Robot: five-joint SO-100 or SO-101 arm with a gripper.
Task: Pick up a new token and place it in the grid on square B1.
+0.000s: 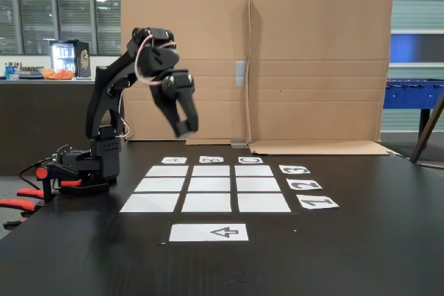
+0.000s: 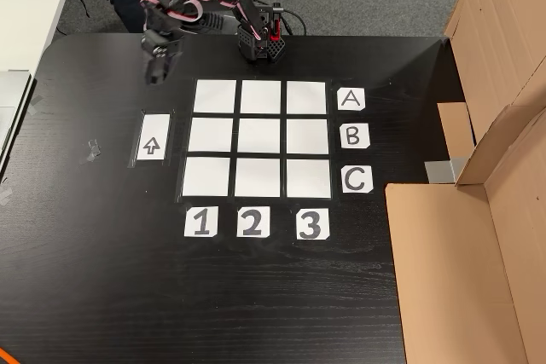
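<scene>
Nine blank white paper squares are laid out three by three as the grid (image 2: 261, 138) on a black surface (image 2: 102, 279), with dark gaps left between them. All nine squares are seen bare in both views; nothing is placed on any of them. In the other view, paper labels A (image 2: 351, 100), B (image 2: 354, 135) and C (image 2: 357, 180) are set along the right side of the grid, and labels 1 (image 2: 200, 222), 2 (image 2: 252, 222) and 3 (image 2: 312, 224) along its lower edge. Square B1 (image 2: 210, 135), matched to label B and label 1, is the middle square of the left column in that view; in the fixed view it is the middle square of the nearest row (image 1: 207, 202). A white sheet printed with a black arrow (image 2: 153, 137) is placed just beside the grid, left of square B1 in the other view.

The arm is raised above the surface, and its claw (image 1: 183, 129) is held in the air, apart from the paper. In the other view the claw (image 2: 154, 76) is seen above the bare surface, beyond the upper end of the arrow sheet. It is mostly closed, and a token cannot be made out anywhere. Large sheets of cardboard (image 1: 312, 67) are stood behind the grid in the fixed view.
</scene>
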